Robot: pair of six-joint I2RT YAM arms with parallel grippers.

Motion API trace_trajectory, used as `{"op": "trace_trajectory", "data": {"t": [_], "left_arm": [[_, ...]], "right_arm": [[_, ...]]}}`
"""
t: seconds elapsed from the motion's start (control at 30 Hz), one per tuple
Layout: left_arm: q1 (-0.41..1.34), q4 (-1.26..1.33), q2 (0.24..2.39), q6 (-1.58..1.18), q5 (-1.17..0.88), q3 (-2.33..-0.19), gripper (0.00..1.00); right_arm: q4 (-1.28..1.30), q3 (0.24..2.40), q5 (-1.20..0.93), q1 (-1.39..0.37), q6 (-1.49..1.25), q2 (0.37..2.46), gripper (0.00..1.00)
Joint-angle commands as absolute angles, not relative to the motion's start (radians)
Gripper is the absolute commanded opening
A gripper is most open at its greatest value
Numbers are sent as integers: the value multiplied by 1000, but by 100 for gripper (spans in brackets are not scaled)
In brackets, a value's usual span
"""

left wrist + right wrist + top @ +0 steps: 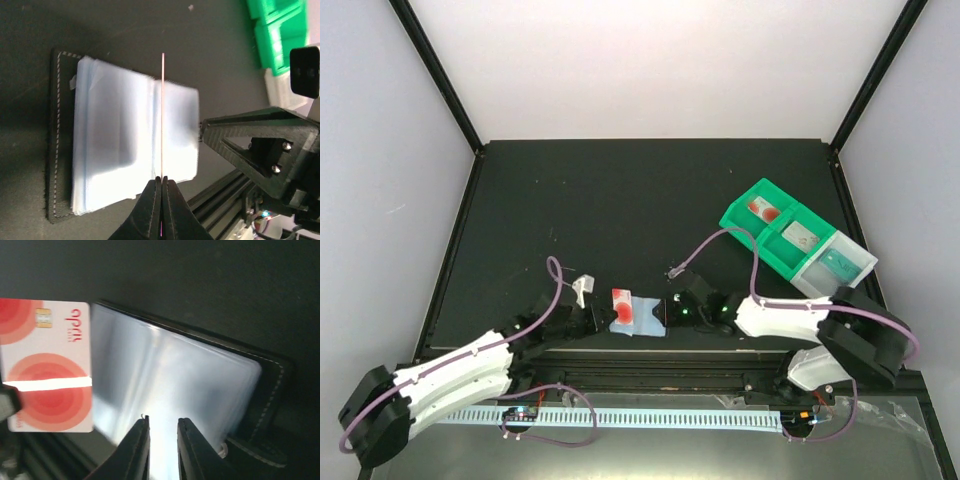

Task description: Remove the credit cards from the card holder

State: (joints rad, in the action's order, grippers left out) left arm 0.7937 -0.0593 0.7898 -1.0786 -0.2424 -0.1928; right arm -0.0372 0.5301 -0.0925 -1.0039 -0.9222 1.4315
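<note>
One white-and-red card [163,110] stands on edge over the open card holder [648,316] by the near edge of the bench [620,200], pinched in our left gripper [161,181]. Our right gripper [160,422], jaws slightly parted, sits at the holder's right side; we judge the pull runs left.

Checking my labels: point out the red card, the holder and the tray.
Red card [46,365]: right wrist view, on its printed face.
Holder [175,370]: right wrist view, on a clear pocket.
Tray [744,202]: top view, on its green rim.

Open card holder [648,318], red-marked card [621,304], green tray [772,255] at right
</note>
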Motion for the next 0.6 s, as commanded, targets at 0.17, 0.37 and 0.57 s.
{"op": "trace_trajectory", "data": {"t": [0.17, 0.37, 0.57], "left_arm": [[787, -124, 492, -1116, -172, -191, 2], [786, -32, 391, -1158, -180, -179, 2], [787, 46, 382, -1181, -227, -187, 2]], "right_arm": [[-209, 484, -214, -1006, -932, 1181, 29], [-460, 431, -327, -1006, -1085, 1169, 41], [-445, 475, -325, -1006, -1136, 1177, 49]]}}
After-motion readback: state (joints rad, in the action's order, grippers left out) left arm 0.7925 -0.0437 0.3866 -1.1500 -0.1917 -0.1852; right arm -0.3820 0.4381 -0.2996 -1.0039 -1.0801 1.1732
